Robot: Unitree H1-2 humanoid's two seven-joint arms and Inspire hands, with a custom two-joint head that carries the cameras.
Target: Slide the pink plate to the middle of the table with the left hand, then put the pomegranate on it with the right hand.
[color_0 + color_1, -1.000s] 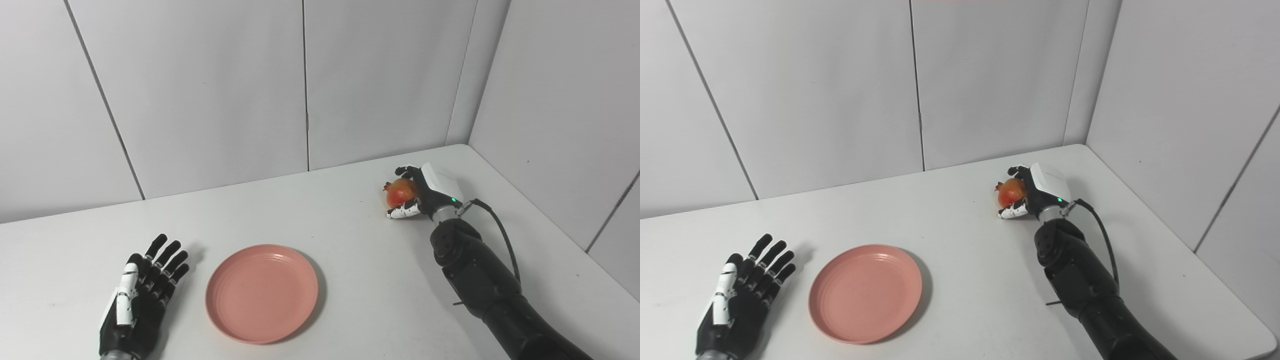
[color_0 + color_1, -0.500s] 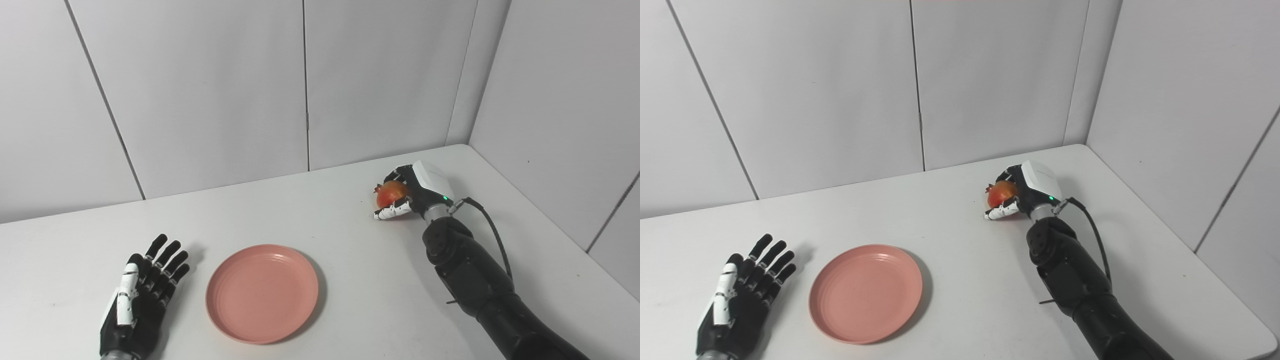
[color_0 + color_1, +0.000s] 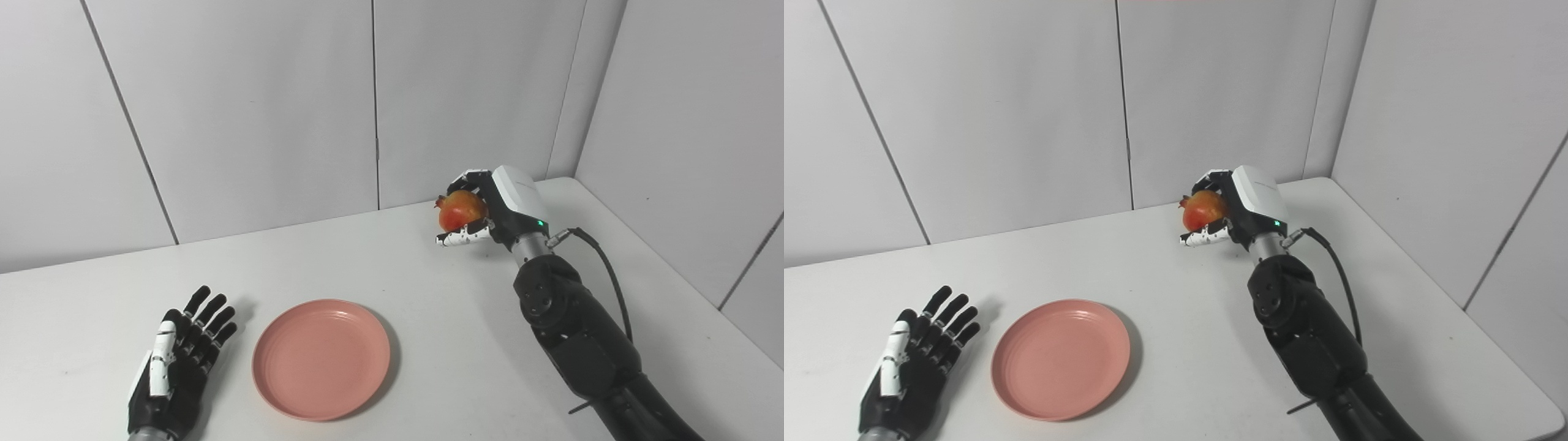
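Observation:
The pink plate lies flat on the white table, near its front middle. My left hand is held on edge, thumb up, just left of the plate, open and empty, a small gap from the rim. My right hand is shut on the red-orange pomegranate and holds it raised above the far right part of the table, well to the right of and behind the plate. The same hand and pomegranate show in the right eye view.
Grey wall panels close the table at the back and right. The table's right edge runs close beside my right arm. A black cable loops from the right wrist.
My right hand has lifted the pomegranate off the table and carried it up and to the left. The left hand and the plate have stayed in place.

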